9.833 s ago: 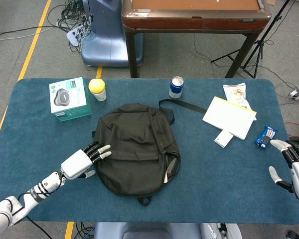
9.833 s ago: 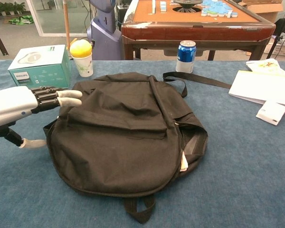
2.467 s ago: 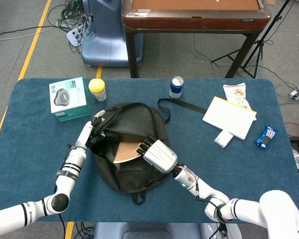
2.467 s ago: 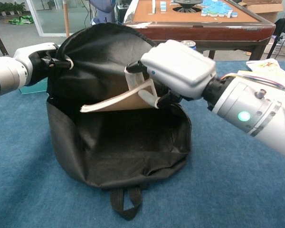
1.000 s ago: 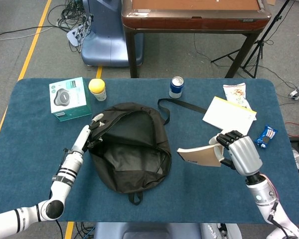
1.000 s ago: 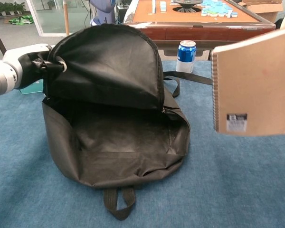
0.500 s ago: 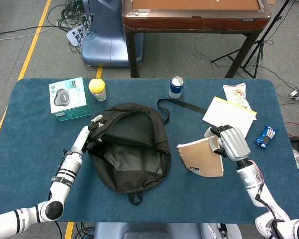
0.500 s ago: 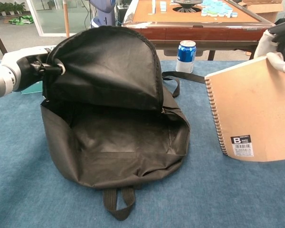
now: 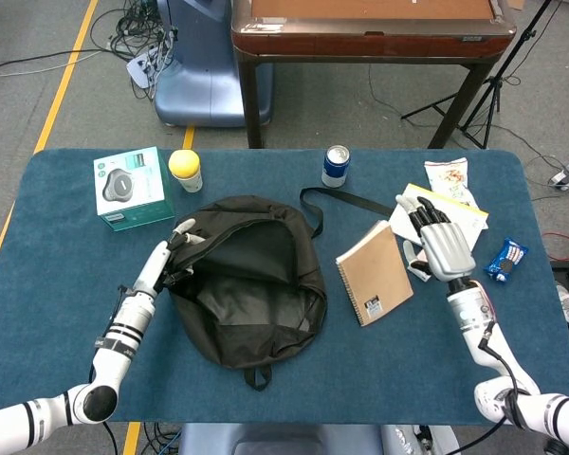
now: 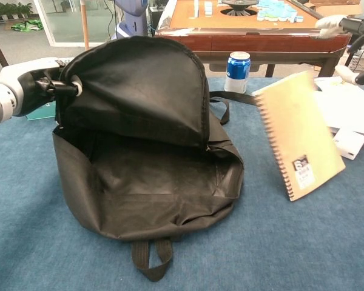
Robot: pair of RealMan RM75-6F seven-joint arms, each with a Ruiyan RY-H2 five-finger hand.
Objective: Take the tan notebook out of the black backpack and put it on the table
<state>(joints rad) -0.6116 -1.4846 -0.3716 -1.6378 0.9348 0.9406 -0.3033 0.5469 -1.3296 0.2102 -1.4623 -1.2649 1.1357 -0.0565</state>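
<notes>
Blue desk (image 9: 66, 313) carries the tan notebook (image 9: 374, 273) just right of the gaping black backpack (image 9: 251, 284), spiral edge leftward, with the right hand (image 9: 438, 242) beside its far right corner, fingers spread and holding nothing, while the left hand (image 9: 175, 248) grips the backpack's raised flap.
</notes>
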